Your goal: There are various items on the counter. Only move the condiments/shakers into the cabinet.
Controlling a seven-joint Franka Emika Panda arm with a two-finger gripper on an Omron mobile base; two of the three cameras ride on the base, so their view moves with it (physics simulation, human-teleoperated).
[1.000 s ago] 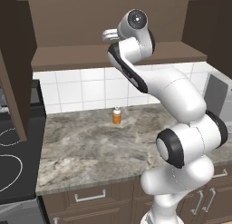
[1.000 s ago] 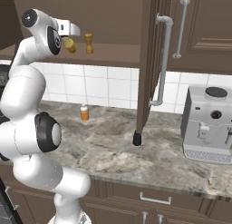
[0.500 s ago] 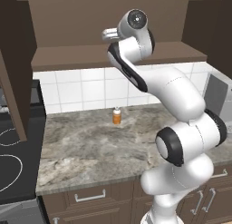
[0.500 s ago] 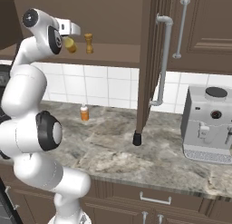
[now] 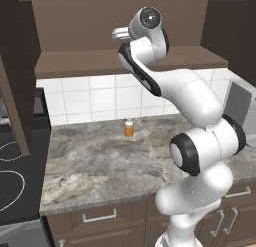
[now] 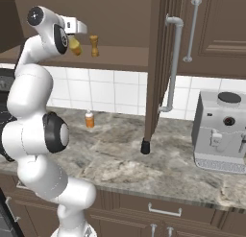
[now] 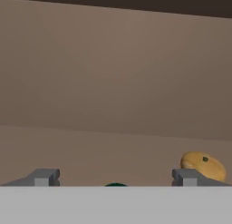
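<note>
My jaws [image 7: 116, 177] stand spread wide and hold nothing, up inside the cabinet [image 6: 120, 20] just above its shelf [image 6: 120, 58]; in the hand view a sliver of dark green cap [image 7: 115, 184] shows between the fingertips [image 7: 43, 177], which I take to be the yellow squeeze bottle [image 6: 75, 45], and in the right base view that bottle sits on the shelf right at the gripper, leaning a little as far as I can tell. Just beside it on the shelf stands the brown wooden shaker [image 6: 94, 45], upright, its rounded top visible past my right fingertip in the hand view. The black shaker [image 6: 145, 146] is down on the counter [image 6: 168, 159], near the foot of the open cabinet door [image 6: 158, 63], and I judge it to be the one condiment left to move: small, rigid, light, likely smooth-sided, so I would close on its body around the middle and keep it upright, since a narrow base tips easily. The orange bottle [image 5: 129, 127] near the tiled wall looks hard and light too, but I judge it not part of the job. I can read no label, brand or writing on any of them
</note>
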